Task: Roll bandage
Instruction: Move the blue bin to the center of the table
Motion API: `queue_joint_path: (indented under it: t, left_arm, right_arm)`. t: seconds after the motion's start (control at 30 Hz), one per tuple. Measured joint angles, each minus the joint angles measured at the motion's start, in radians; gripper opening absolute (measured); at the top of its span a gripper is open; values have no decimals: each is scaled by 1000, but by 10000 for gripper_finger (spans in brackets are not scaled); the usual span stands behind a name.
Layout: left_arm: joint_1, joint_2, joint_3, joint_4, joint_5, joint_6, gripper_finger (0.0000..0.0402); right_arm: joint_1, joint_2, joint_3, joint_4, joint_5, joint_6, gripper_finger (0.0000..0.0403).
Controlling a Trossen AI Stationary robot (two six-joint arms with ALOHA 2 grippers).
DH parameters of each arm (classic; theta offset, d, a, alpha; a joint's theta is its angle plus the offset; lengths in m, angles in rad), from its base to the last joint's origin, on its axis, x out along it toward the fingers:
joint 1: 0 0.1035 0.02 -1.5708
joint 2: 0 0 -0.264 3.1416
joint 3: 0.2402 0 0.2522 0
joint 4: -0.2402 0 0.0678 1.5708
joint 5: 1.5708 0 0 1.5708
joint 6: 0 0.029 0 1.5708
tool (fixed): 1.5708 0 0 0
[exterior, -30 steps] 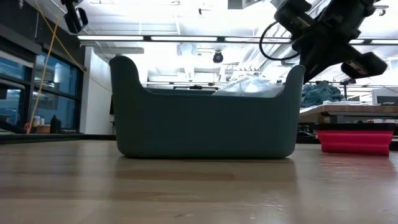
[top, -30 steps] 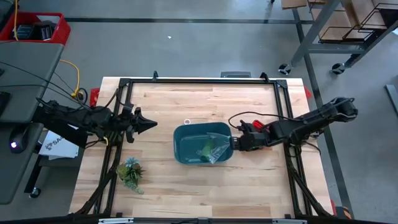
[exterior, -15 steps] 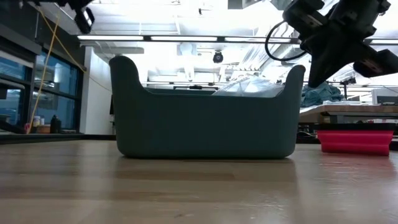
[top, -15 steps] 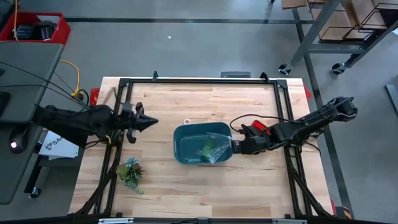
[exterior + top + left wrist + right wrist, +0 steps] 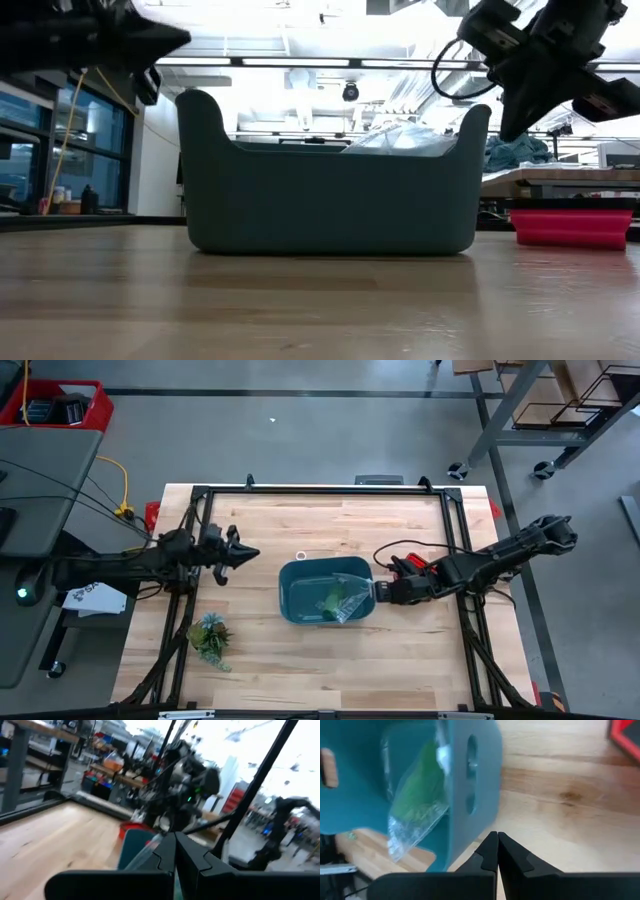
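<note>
task barely started: the bandage (image 5: 333, 603) is unrolled, sealed in a clear bag (image 5: 415, 815) inside the bin (image 5: 300, 592) mid-surface. your right gripper (image 5: 378, 591) hangs just outside the bin's right wall, jaws closed and empty. your left gripper (image 5: 250, 553) hovers well apart to the left, jaws closed, empty. you've yet to pull the bag out, open it and roll.

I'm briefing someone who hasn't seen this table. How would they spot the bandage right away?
Start at the teal bin in the middle of the wooden table. Inside it, toward the side nearest the right gripper, lies a clear plastic bag. The bandage is the bright green fabric in that bag, unlike the leafy plant standing on the bare wood.
</note>
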Motion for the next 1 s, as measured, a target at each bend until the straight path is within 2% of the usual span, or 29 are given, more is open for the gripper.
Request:
queue_joint_path:
  t: [0.13, 0.33, 0.4, 0.5, 0.67, 0.8, 0.9, 1.0]
  left_arm:
    - [1, 0, 0, -73, -14, 28, 0]
    - [-48, -1, -1, -65, -36, 73, 0]
    - [-67, -2, -39, 9, -49, 81, 0]
    - [-87, -6, -150, 223, -58, 52, 0]
    - [-78, -21, -140, 215, -28, 137, 0]
    - [-56, -25, -140, 76, -26, 151, 0]
    - [-54, -25, -141, -46, -80, 140, 0]
    - [-54, -25, -141, -99, -121, 175, 0]
  right_arm:
    - [-2, 0, 0, -20, 3, -22, 0]
    - [-1, 0, 0, -22, 3, -67, 0]
    - [-1, 0, 0, -24, 10, -73, 0]
    - [-1, 0, 0, -28, 10, -74, 0]
    - [-2, 0, -13, -21, 6, -74, 0]
    - [1, 0, -36, 7, 12, -87, 0]
    - [8, 0, -69, 70, 17, -137, 0]
    - [8, 0, -114, 156, 18, -194, 0]
